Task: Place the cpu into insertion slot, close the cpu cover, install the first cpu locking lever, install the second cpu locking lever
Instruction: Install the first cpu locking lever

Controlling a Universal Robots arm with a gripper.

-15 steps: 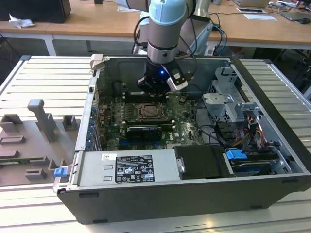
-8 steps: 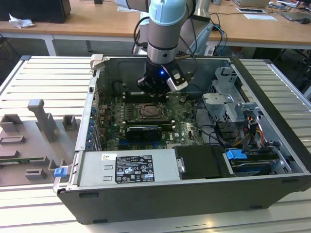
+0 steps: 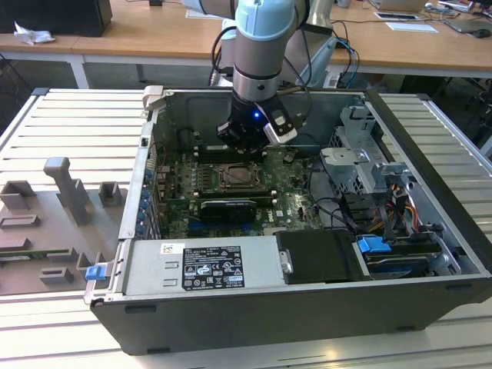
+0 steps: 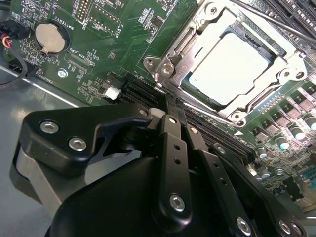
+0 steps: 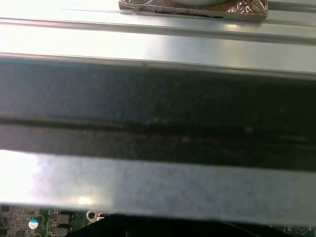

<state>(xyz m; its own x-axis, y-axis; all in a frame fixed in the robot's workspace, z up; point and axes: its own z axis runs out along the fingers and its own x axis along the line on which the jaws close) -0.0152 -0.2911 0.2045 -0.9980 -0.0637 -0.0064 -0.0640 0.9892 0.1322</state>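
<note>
Cpu (image 4: 228, 69) sits in the insertion slot (image 4: 256, 96) already, with the cpu cover (image 4: 170, 66) lying flat over it (pale top showing through the cut-out). Gripper (image 4: 168, 106) hangs just beside the socket's edge, fingers pinched together on nothing, probably to work a lever.

A large black rectangular label (image 3: 201, 267) sits on the silver-grey metal power supply box (image 3: 254, 265), low in the exterior view and toward its left; it carries lines of small print and a row of round marks, none legible from here. A small white sticker (image 3: 168, 248) sits just above its corner. In the second wrist view, tiny white lettering runs over the green circuit board (image 4: 98, 74) beside the round silver coin battery (image 4: 49, 37), too small to read.
</note>
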